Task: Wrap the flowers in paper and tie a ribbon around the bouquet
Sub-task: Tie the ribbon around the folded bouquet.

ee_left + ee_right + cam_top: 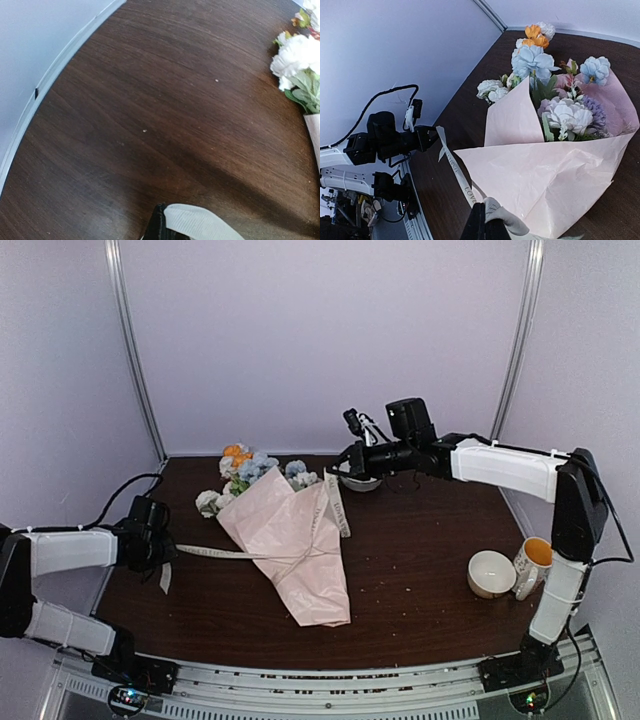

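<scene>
Bouquet (290,540) lies flat on the worktop (430,530) between my two claws. It sits near the right claw (347,458), on that claw's near-left side, and well out ahead of the left claw (168,546), toward the middle. Its long axis runs slantwise. The flowers (245,468) are at the far-left end, close to the right claw's tip. The pointed foot of the paper (315,590) is at the near-right end, away from both claws.

The ribbon (215,552) is what the next move turns on. One run leaves the left claw and stretches almost straight to the bouquet's waist, crossing the long axis nearly square, and a short loose tail hangs below that claw. A second run climbs from the waist over the paper to the right claw. Both claws are pressed together, each pinching a ribbon end as far as I can make out.

I judge the ribbon is round the waist and wants cinching. Each claw should pull along its own run, away from the waist. The left run looks straight, so I reckon the slack sits on the right claw's side. My worry is dragging the light bouquet instead of tightening.
</scene>
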